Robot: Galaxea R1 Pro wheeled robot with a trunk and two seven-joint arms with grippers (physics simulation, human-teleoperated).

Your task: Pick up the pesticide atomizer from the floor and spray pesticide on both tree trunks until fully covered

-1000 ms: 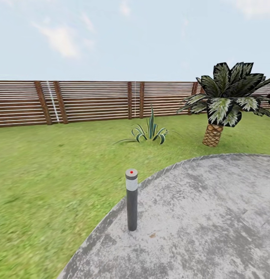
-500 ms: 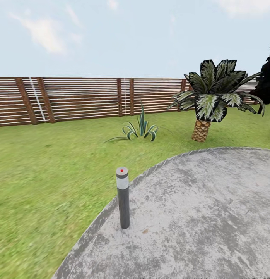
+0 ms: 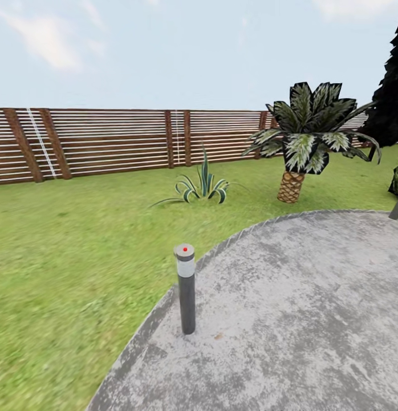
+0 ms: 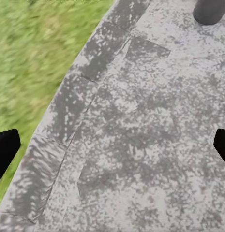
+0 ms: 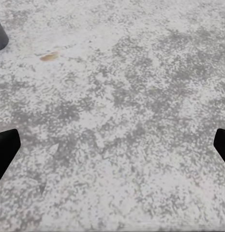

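Turning rightward across the wide green grass lawn [image 3: 68,257] ringed by its brown slatted wooden fence [image 3: 108,142], my view has slid since a second ago — a dark, black-leaved tree [image 3: 390,97] now enters at the edge. Below lies the round grey concrete pad [image 3: 290,319], then the squat palm [image 3: 304,137], the spiky striped plant [image 3: 203,185], the short grey lamp post [image 3: 186,288]. Both my left gripper [image 4: 112,145] and right gripper [image 5: 112,145] hang wide open, empty. I see no atomizer or thick trunks yet — I judge I'm searching.

Flat, bright daylight under a pale sky; nothing casts a distinct shadow, not even the lamp post [image 3: 186,288]. The grass [image 3: 68,268] looks smeared and soft.
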